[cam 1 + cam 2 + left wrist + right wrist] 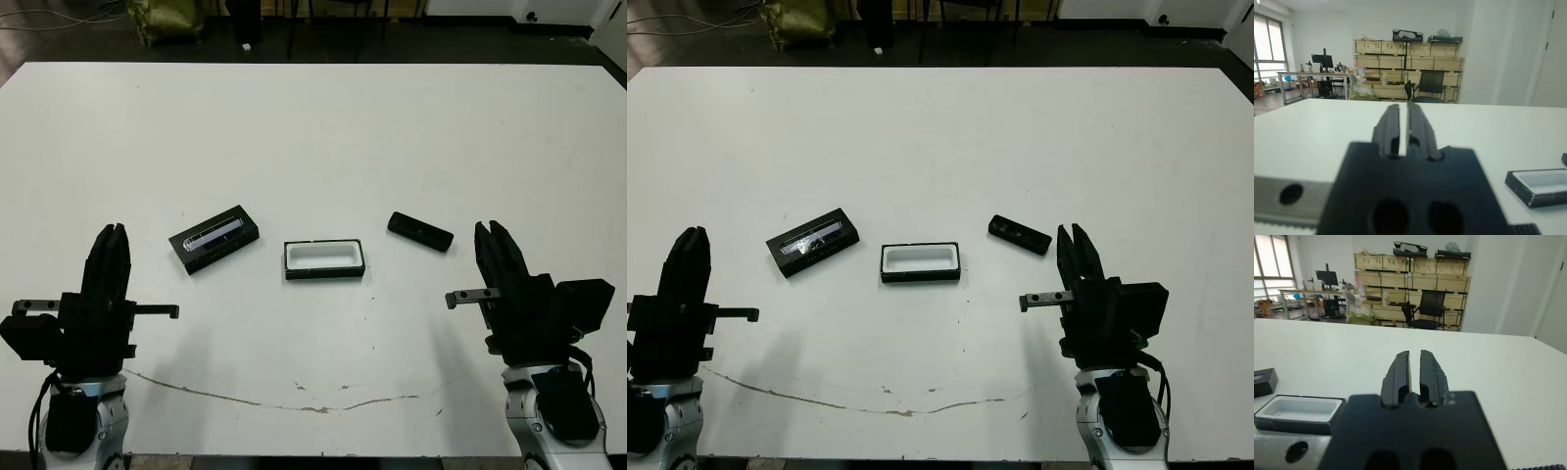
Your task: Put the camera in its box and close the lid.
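On the white table, the box lies open in the middle, a black tray with a white lining and nothing in it. To its left lies the lid, black with a silvery strip, turned at an angle. The camera, a slim black bar, rests to the right of the box. My left gripper hovers shut near the front left, apart from the lid. Just right of the camera, my right gripper is shut on nothing. The right wrist view shows the box beside its fingers.
A thin dark scratch runs along the table near its front edge. Beyond the far edge are dark floor, furniture legs and an olive bag. Shelves and an office chair stand far behind the table.
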Robot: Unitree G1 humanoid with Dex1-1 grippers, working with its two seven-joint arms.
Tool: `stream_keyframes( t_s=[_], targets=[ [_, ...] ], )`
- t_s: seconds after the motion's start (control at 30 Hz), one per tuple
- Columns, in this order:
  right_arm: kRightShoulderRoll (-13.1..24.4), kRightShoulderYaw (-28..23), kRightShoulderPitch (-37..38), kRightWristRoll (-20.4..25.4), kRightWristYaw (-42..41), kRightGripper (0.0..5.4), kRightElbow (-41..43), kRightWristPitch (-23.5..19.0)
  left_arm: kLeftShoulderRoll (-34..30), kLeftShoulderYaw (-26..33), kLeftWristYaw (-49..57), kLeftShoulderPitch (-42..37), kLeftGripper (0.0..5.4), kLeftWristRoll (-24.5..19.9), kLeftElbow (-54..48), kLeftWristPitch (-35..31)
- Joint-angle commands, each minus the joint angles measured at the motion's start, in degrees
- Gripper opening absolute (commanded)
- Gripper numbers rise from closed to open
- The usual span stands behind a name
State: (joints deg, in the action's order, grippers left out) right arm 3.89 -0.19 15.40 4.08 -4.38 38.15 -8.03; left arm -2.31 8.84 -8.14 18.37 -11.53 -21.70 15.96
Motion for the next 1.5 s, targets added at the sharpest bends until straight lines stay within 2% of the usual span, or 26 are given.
stream_keyframes(
  t_s=[0.03, 0.23, 0.33, 0.4, 0.53, 0.63, 0.83, 0.93, 1.2, 1.37, 1.5],
  targets=[
    [0.30, 0.10, 1.67, 0.26, -0.78, 0.00, -1.47, 1.84, -0.18, -0.09, 0.02, 1.55, 0.03, 0.26, -0.11, -0.35],
    [-0.01, -0.15, 0.33, 1.96, -1.26, 0.00, -3.78, 2.60, -0.41, -0.36, -0.12, -0.02, 0.03, 0.43, 1.18, -0.52],
    [1.34, -1.27, -0.82, 2.19, -1.35, 0.00, -2.99, -0.07, -0.10, -0.72, 0.36, -0.66, 0.03, 0.81, 1.37, -1.06],
    [4.01, -3.36, -2.81, 2.31, -2.80, 0.00, -3.03, -0.94, 0.03, -0.79, 0.28, -0.91, 0.03, 0.52, 1.74, -0.79],
    [10.50, -9.16, -9.83, 6.75, -8.02, 0.00, -6.30, -2.59, 0.14, -0.74, 0.03, -0.95, 0.03, -0.40, 2.14, -0.30],
    [16.57, -12.23, -15.85, 9.46, -11.97, 0.00, -9.14, -6.66, -0.08, -0.57, -0.12, -0.73, 0.03, -0.52, 2.20, -0.14],
    [24.38, -12.19, -25.17, 11.14, -17.31, 0.00, -15.45, -13.90, -0.04, -0.44, -0.05, -0.48, 0.03, -0.62, 2.14, 0.17],
    [26.75, -11.09, -28.09, 10.55, -19.64, 0.00, -19.33, -15.17, -0.12, -0.42, -0.01, -0.34, 0.03, -0.38, 1.98, 0.32],
    [30.76, -6.87, -34.34, 6.38, -25.51, 0.00, -31.61, -11.36, -0.04, -0.98, 0.06, 0.33, 0.03, 0.49, 1.84, 0.70],
    [31.66, -4.14, -39.53, 4.58, -30.88, 0.00, -42.93, -6.76, -0.35, -0.93, -0.19, 0.42, 0.03, 0.32, 1.89, 0.74],
    [32.92, -1.51, -42.74, 2.15, -34.31, 0.58, -48.96, -5.21, -0.47, -0.91, -0.27, 0.51, 0.00, 0.24, 1.82, 0.70]
  ],
)
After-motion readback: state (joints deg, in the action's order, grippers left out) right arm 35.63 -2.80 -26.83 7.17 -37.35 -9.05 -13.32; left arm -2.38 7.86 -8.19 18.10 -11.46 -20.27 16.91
